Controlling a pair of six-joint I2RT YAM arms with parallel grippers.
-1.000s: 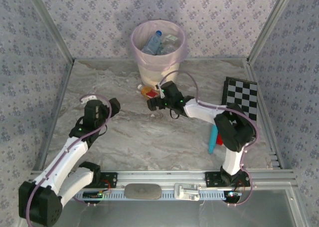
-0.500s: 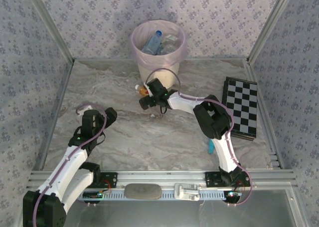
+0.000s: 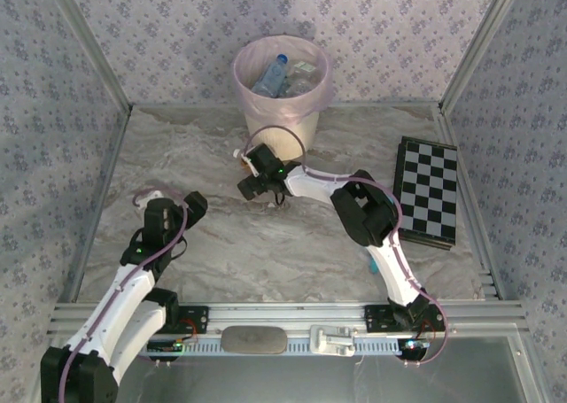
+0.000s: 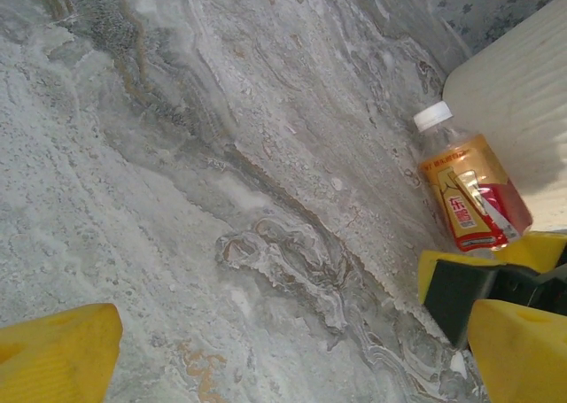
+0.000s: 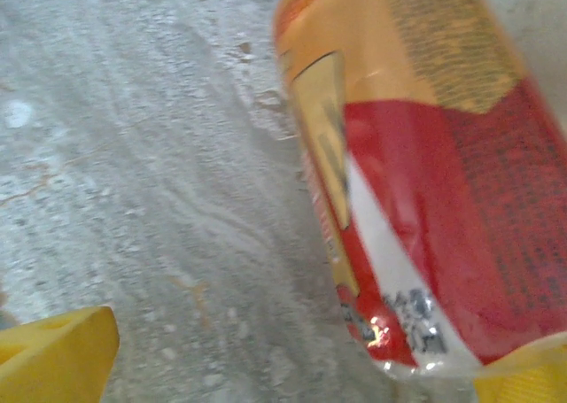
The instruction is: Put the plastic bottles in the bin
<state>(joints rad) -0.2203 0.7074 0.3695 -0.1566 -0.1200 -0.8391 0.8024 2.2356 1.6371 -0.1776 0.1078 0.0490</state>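
A veined, grey, stone-look tabletop (image 3: 221, 244) is spread beneath everything. At its far edge is set a round cream bin (image 3: 266, 127), lined with thin pink film and heaped with clear plastic bottles (image 3: 273, 73). A flat chequered board (image 3: 428, 190) is laid at the right. One cylindrical bottle (image 4: 469, 195), white-capped and glossily labelled in orange-red, is lain on its side just beside the bin's base. The right gripper (image 3: 246, 187) is spread wide close against it, with nothing grasped. The left gripper (image 3: 191, 206) is likewise released over bare stone.

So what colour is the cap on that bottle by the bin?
White; the bottle cap shows best in the left wrist view.
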